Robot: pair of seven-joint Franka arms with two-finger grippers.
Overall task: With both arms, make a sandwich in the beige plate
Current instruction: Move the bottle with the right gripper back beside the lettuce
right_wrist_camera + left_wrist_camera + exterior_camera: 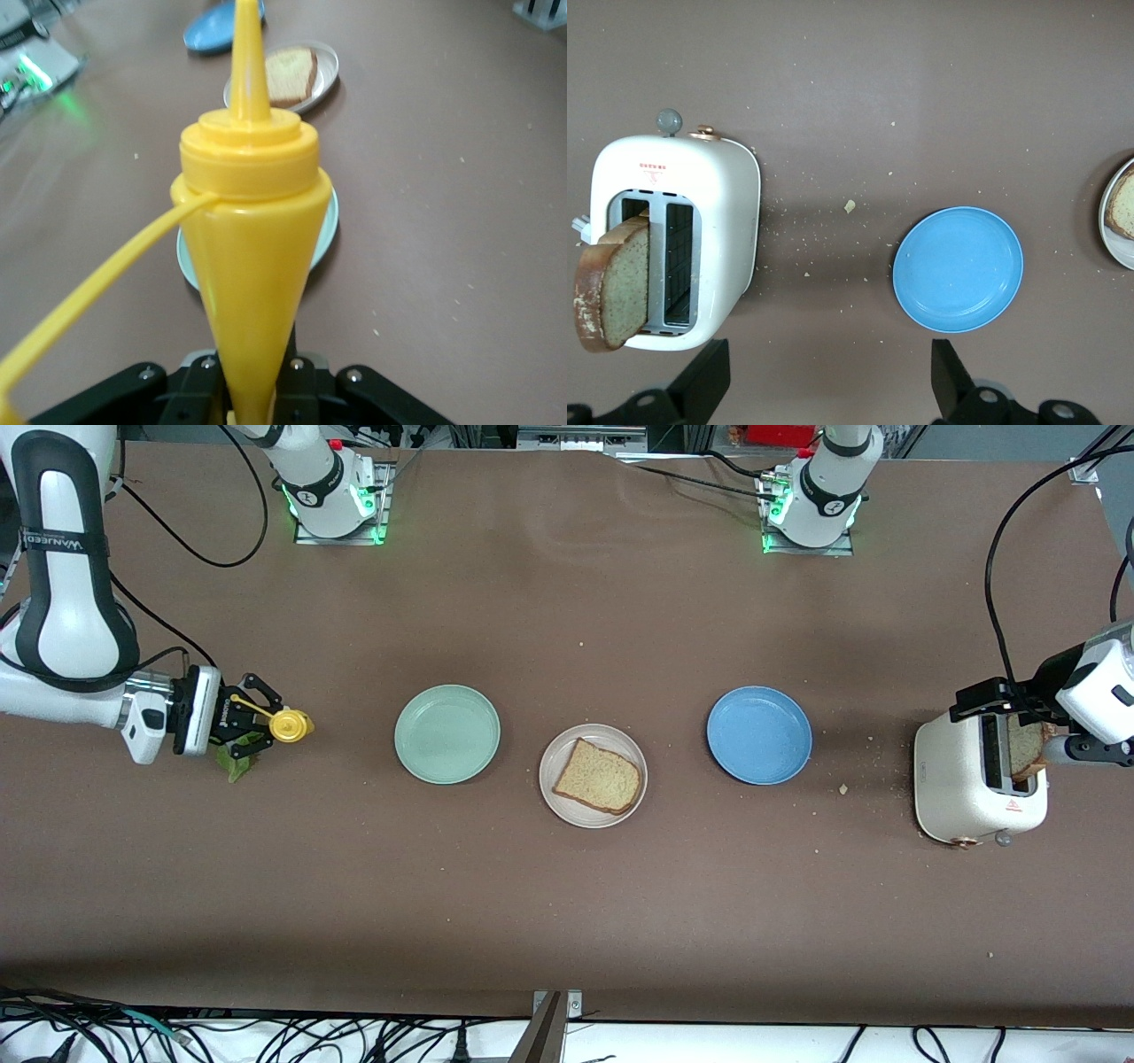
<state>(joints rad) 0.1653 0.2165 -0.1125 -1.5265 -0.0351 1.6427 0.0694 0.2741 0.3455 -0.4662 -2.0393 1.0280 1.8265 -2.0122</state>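
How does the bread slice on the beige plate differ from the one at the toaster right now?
The bread slice on the beige plate lies flat; the slice at the toaster stands on edge in a slot. The plated slice rests in the beige plate between the green plate and blue plate; the other sits in the white toaster at the left arm's end. Both are tan with darker crusts.

Tan, brown-crusted bread slice [599, 776] on beige plate [555, 763]; beside it mint-green plate [446, 734], blue plate [759, 735]; yellow squeeze bottle [285, 724]; white toaster [966, 794].
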